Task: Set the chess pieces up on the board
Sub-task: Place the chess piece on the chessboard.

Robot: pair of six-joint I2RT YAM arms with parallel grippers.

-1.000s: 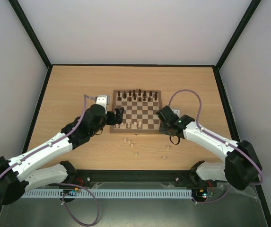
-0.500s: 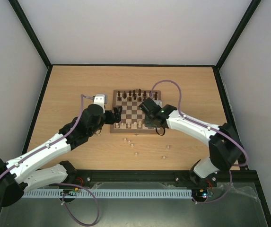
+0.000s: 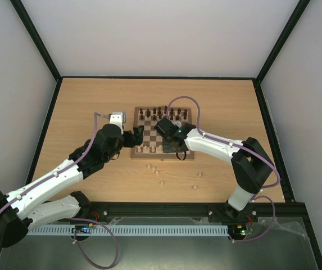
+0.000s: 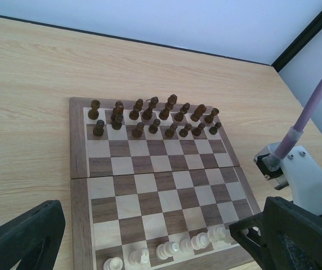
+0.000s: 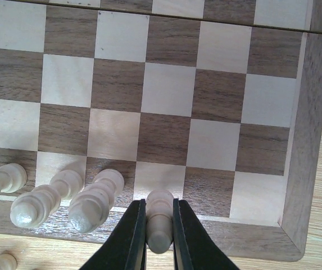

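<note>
bright, soft overhead light, tabletop evenly lit, shadows pretty faint, left end effector blurry at 5 and 7 o'clock, right wrist view has the board crisp, chess pieces at 7 o'clock a bit soft

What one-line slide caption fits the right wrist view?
Black jaws pinch a pale cream chess piece at the edge row of the brown-and-cream checkered wooden board, beside other cream pieces.
</note>
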